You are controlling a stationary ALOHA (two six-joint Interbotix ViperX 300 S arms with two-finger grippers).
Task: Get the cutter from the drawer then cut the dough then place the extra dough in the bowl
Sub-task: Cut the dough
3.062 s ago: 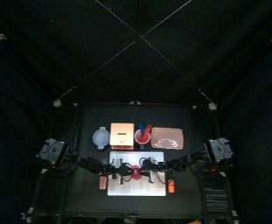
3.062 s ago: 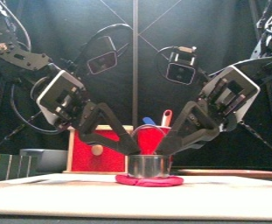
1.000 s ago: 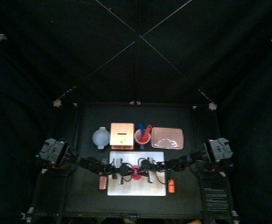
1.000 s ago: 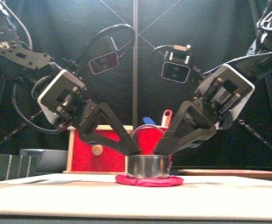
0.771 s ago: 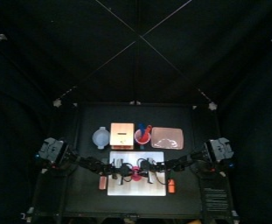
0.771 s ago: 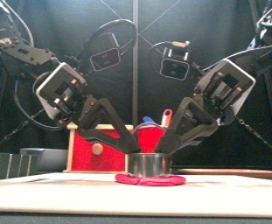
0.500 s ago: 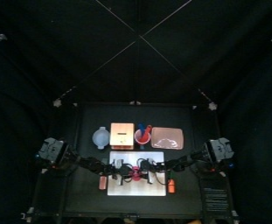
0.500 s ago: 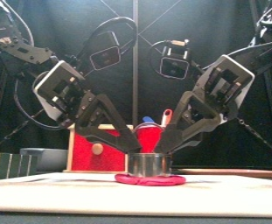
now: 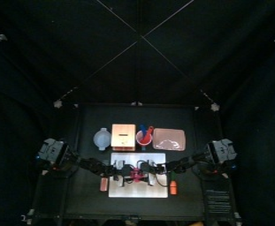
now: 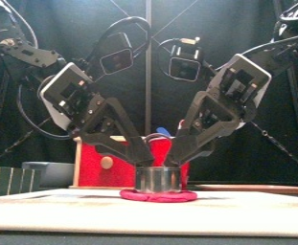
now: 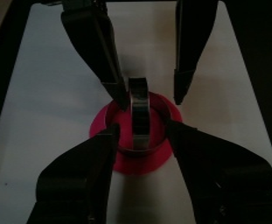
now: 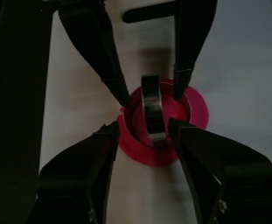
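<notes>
At the back of the table, furthest left, stands the blue-grey bowl (image 9: 101,137); the top view shows it too small to tell what its hollow holds. Just right of it is the pale wooden box (image 9: 124,134), its red drawer front (image 10: 106,163) facing forward; whether the drawer is pushed home I cannot tell. Next comes the red cup (image 9: 146,135), with a blue toy knife (image 10: 162,133) and a red toy knife (image 10: 183,125) standing in it, their ends showing between the arms in the front view. Rightmost in the row is the flat pink tray (image 9: 171,139); a pale patch lies on it, too small to name.

In front of this row lies the white cutting board (image 9: 137,189). At its middle sits the disc of pink-red dough (image 10: 160,196), and the round metal cutter (image 10: 162,178) stands upright on the dough, its wire handle (image 11: 138,109) raised over it. The left gripper (image 11: 138,131) comes down on the cutter from the left, jaws spread wide, one to each side of the handle, clasping nothing. Its tips are at the cutter's rim, though whether they press I cannot tell. The right gripper (image 12: 146,129) meets it from the right in the same pose, jaws well apart astride the handle, nothing clasped
</notes>
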